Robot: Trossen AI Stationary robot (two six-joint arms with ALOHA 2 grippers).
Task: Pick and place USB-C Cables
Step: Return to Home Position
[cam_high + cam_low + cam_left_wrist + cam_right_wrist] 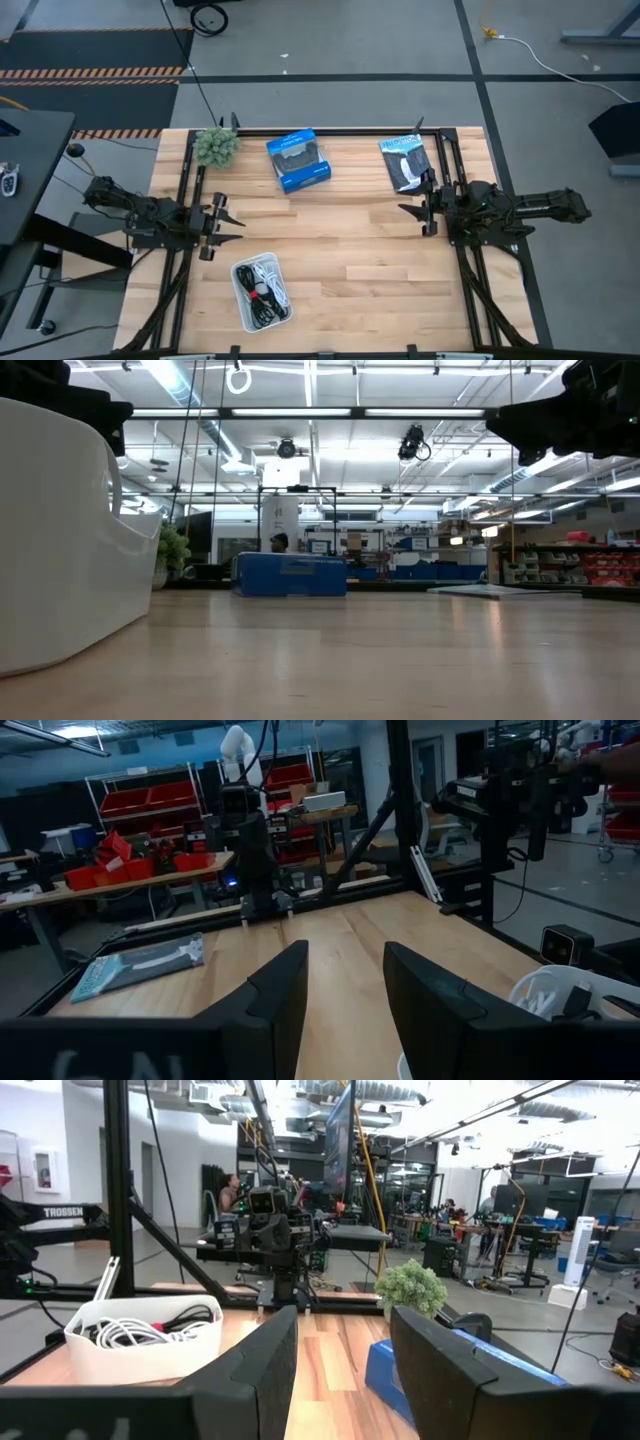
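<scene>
Looking straight down, I see the left gripper (228, 220) over the table's left side, jaws spread and empty. The right gripper (412, 212) hangs over the right side, likewise released with nothing in it. The USB-C cables (262, 290), white, black and one with red, lie tangled inside the white bin (240, 298), which sits on the table near the left gripper. A blue box (299, 160), a black-and-blue packet (405, 163) and a small plant (215, 146) line the opposite edge. At table height, the bin's wall (60, 550) fills the left and hides its contents. From the left wrist, the fingers (285, 985) stand apart over bare wood, the bin's rim just beside them. From the right wrist, parted fingers (265, 1355) frame bare wood, the bin off to their left, cables heaped inside.
</scene>
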